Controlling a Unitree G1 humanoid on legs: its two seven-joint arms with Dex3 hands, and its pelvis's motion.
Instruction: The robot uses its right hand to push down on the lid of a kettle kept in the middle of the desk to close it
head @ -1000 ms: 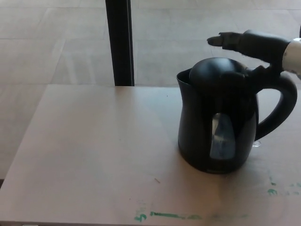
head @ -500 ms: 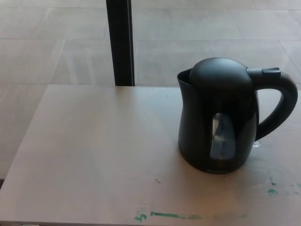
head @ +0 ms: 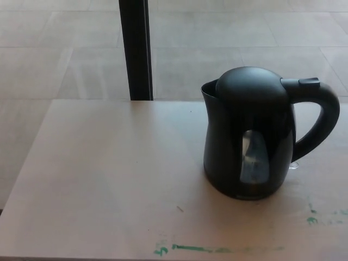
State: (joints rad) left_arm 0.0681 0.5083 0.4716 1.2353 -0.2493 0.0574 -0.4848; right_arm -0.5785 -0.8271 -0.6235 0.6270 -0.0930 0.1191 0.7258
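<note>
With neither hand showing — fingers impossible to judge — black kettle (head: 247,147) upright on the desk (head: 109,179), lid (head: 250,87) down.

- Left hand: out of the head view, no arm or wrist showing.
- Right hand: likewise out of view, pose unknown.
</note>
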